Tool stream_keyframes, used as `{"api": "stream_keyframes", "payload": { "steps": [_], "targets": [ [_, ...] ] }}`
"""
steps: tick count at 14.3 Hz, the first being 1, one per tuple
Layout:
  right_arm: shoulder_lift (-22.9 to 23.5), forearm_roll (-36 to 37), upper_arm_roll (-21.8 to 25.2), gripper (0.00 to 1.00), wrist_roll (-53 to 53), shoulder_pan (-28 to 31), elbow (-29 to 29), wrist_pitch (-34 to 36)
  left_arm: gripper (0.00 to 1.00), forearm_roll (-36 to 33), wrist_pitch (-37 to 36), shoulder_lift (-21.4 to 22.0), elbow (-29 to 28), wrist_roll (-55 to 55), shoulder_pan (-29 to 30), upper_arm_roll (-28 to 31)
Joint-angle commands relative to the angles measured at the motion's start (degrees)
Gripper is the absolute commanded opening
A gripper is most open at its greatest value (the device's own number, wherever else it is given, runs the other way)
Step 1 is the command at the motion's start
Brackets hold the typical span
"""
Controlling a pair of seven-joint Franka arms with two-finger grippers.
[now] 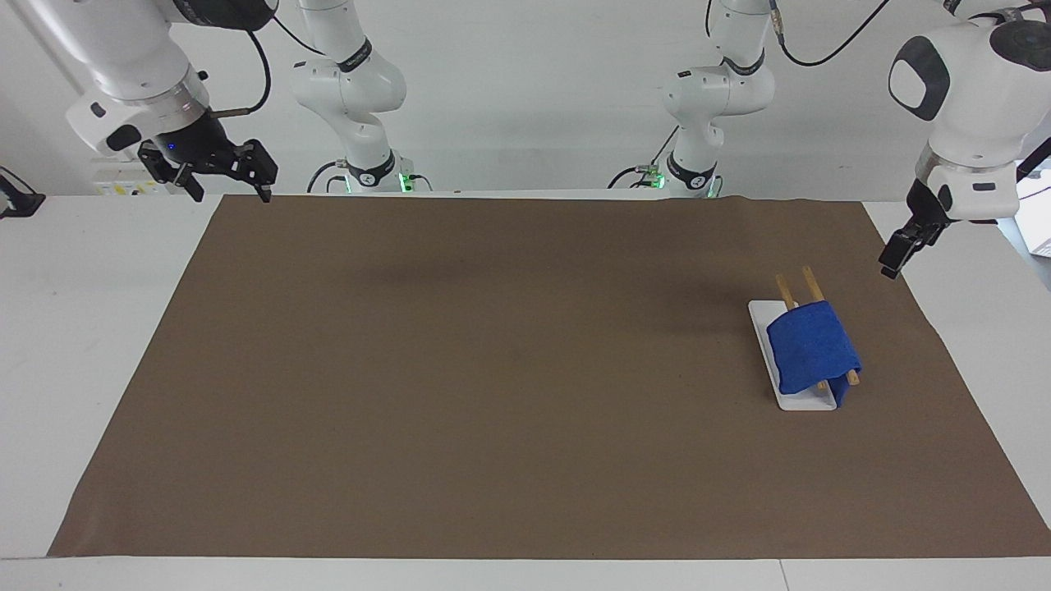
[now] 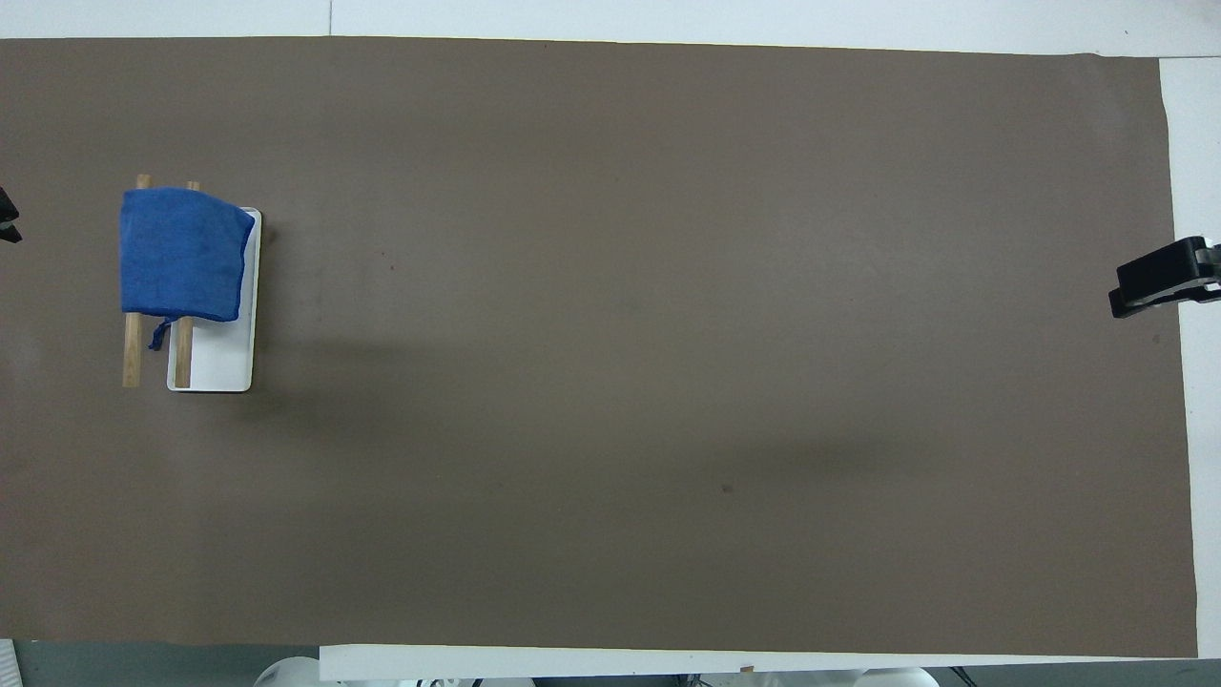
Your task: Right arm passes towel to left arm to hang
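The royal-blue towel (image 1: 811, 349) hangs folded over the two wooden rods (image 1: 809, 283) of a small rack with a white base (image 1: 800, 400), toward the left arm's end of the table. In the overhead view the towel (image 2: 179, 253) covers the part of the rods (image 2: 134, 348) farther from the robots, and a thread tail hangs from its corner. My left gripper (image 1: 893, 263) is up in the air over the mat's edge beside the rack, open and empty. My right gripper (image 1: 228, 195) is open and empty, raised over the middle of the mat's short edge at the right arm's end.
A brown mat (image 1: 493, 369) covers most of the white table (image 1: 82, 328). Only the tip of the left gripper (image 2: 6, 216) shows at the edge of the overhead view, and the right gripper (image 2: 1154, 279) shows at the opposite edge.
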State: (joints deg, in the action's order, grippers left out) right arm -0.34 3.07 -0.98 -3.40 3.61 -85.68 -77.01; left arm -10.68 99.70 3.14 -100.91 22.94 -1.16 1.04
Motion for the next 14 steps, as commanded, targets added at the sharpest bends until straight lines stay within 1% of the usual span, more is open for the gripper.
{"api": "stream_keyframes", "payload": {
  "steps": [1, 2, 3, 4, 5, 7, 14],
  "targets": [
    [-1.4, -1.1, -0.5, 1.00, -0.1, 1.0, -1.7, -0.1, 1.00, 7.7, -4.3, 0.8, 2.3, -8.3, -0.1, 0.0],
    [-1.4, -1.1, -0.5, 1.00, -0.1, 1.0, -1.7, -0.1, 1.00, 9.8, -5.4, 1.1, 2.6, -8.7, -0.2, -0.2],
    [-1.4, -1.1, -0.5, 1.00, -0.1, 1.0, -1.7, -0.1, 1.00, 10.8, -6.7, 1.2, 2.9, -8.8, -0.2, -1.6],
    [-1.4, -1.1, -0.5, 1.00, -0.1, 1.0, -1.7, -0.1, 1.00, 11.1, -8.5, 1.2, 4.4, -9.6, -0.2, -3.3],
    [-1.4, -1.1, -0.5, 1.00, -0.1, 1.0, -1.7, -0.1, 1.00, 11.1, -10.4, 1.0, 6.0, -11.8, -0.2, -4.4],
    [-1.4, -1.1, -0.5, 1.00, 0.0, 1.0, -1.7, -0.1, 1.00, 10.8, -12.2, 0.9, 6.5, -20.7, -0.2, -4.8],
    [-1.4, 1.0, -0.4, 1.00, 0.1, 0.7, -1.8, -0.3, 1.00, 11.0, -12.2, 0.6, 7.5, -20.0, 0.3, -4.3]
  ]
}}
